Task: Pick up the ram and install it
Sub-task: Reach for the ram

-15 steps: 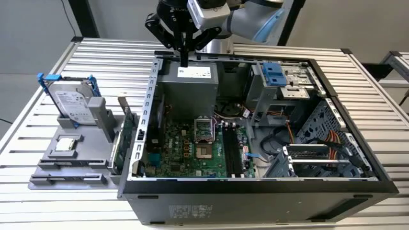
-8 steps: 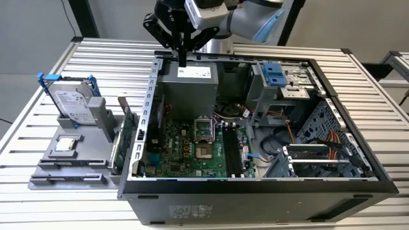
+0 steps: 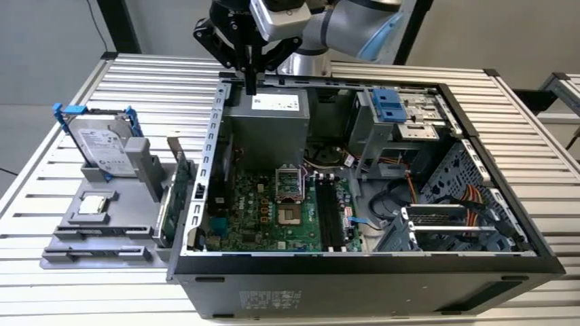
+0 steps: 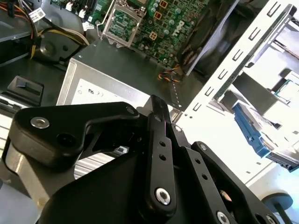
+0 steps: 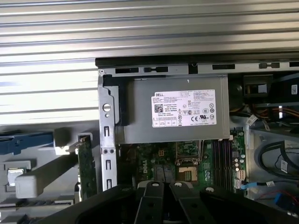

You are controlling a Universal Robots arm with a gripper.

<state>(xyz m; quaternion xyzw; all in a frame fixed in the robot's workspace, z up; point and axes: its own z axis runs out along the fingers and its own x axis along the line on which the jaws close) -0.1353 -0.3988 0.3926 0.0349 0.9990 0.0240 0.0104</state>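
Where slatted table (image 3: 91,293) bears PC (image 3: 363,284), hand (image 3: 252,85) overhead — closed

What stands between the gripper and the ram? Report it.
Nothing visible from above. The gripper hangs over the case's rear edge; the ram lies in the gray fixture at the exterior view's left, beyond the case wall and upright green card.

The gripper (image 3: 252,87) hangs in open air over the case rim behind the power supply (image 3: 272,125). That tall box blocks any low way in from the rear. On its near side in the exterior view, the motherboard (image 3: 258,217) and memory slots (image 3: 331,217) lie uncovered from above. To its right in that view stand the drive cage (image 3: 399,112) and orange cables (image 3: 466,197). To its left rises the case side wall (image 3: 210,156), with an upright expansion card (image 3: 181,180) just outside it.
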